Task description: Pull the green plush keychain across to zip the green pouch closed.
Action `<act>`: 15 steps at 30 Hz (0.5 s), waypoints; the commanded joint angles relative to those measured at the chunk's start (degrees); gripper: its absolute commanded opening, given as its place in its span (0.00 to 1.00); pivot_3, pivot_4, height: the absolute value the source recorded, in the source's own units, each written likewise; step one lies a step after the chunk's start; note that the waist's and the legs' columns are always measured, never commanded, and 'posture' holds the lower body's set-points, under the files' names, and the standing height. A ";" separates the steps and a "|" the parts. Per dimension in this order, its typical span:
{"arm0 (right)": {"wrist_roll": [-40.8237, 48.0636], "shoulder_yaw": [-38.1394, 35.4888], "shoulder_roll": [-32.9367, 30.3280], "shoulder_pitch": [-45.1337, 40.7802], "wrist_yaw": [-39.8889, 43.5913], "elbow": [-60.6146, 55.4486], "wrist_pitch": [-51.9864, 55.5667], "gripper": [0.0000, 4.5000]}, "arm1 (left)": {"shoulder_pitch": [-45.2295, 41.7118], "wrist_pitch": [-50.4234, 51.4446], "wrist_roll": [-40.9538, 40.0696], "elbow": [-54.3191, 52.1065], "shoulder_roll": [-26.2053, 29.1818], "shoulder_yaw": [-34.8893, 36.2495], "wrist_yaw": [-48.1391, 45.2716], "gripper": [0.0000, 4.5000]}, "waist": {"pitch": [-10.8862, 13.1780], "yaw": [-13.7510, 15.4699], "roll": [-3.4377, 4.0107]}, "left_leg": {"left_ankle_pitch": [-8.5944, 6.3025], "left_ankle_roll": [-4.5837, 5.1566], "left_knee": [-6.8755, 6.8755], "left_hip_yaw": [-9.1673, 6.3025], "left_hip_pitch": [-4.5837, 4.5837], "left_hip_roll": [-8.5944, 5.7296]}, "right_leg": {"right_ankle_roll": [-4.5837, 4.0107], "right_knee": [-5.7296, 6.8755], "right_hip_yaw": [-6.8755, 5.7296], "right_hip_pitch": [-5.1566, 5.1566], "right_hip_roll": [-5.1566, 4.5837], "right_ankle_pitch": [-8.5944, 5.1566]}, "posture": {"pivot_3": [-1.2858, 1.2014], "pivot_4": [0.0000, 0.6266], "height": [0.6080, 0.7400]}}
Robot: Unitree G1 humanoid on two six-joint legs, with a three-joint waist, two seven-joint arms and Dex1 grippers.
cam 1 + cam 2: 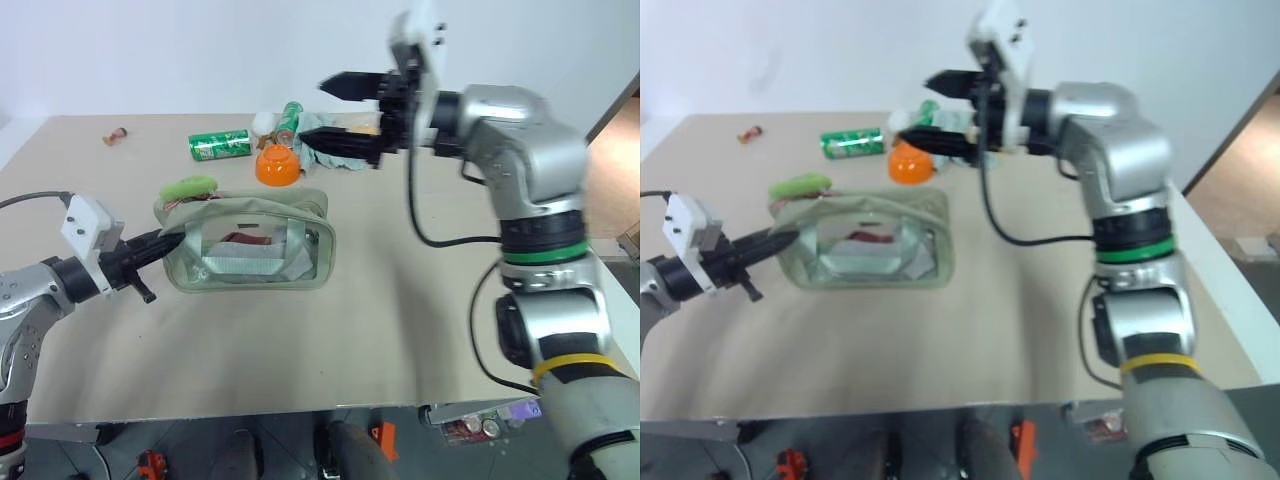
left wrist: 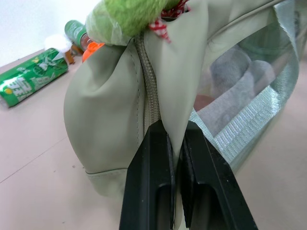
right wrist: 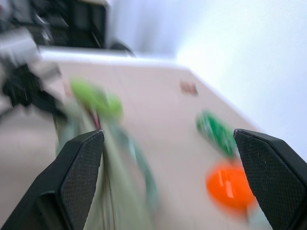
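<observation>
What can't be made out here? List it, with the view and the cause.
- Zipper slider: the green plush keychain covers the end of the green pouch in the left wrist view.
- Pouch contents: a red item behind the clear panel in the eye views, too small to identify.
- Small item at the table's far left: too small.
- Right wrist view: blurred.

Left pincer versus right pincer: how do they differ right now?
The left pincer is shut, pinching the fabric at the end of the green pouch low over the table; the right pincer is wide open, holding nothing. The left sits at the pouch's end below the green plush keychain; the right is raised above the orange bowl. Both have black fingers.
</observation>
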 commanded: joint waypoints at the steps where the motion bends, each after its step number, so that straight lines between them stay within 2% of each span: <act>1: -0.12 1.68 3.56 -1.28 0.55 0.01 -1.42 1.00 | 0.85 0.09 -0.32 -3.42 -0.93 -1.94 0.36 0.00 | 0.01 0.43 0.01 | 0.00 0.00 0.00 0.00 -0.04 0.00 | 0.00 0.01 0.00 -0.04 -0.01 0.00 | 0.52 0.24 1.00; 6: -1.10 3.64 8.83 -1.54 0.49 1.53 -3.31 1.00 | 1.43 0.12 -0.40 -4.28 -1.90 -2.39 0.78 0.00 | 0.00 0.49 0.00 | 0.00 0.00 0.03 -0.03 -0.13 -0.23 | 0.10 0.01 -0.01 -0.06 -0.37 0.02 | 0.52 0.24 1.00; 15: -3.13 6.35 13.75 -1.87 2.65 3.64 -5.82 1.00 | 1.67 0.32 -0.62 -4.75 -1.94 -2.43 0.88 0.00 | 0.00 0.47 0.00 | 0.00 0.00 0.12 -0.03 -0.09 -0.53 | 0.51 -0.02 -0.01 0.03 -0.62 0.04 | 0.52 0.24 1.00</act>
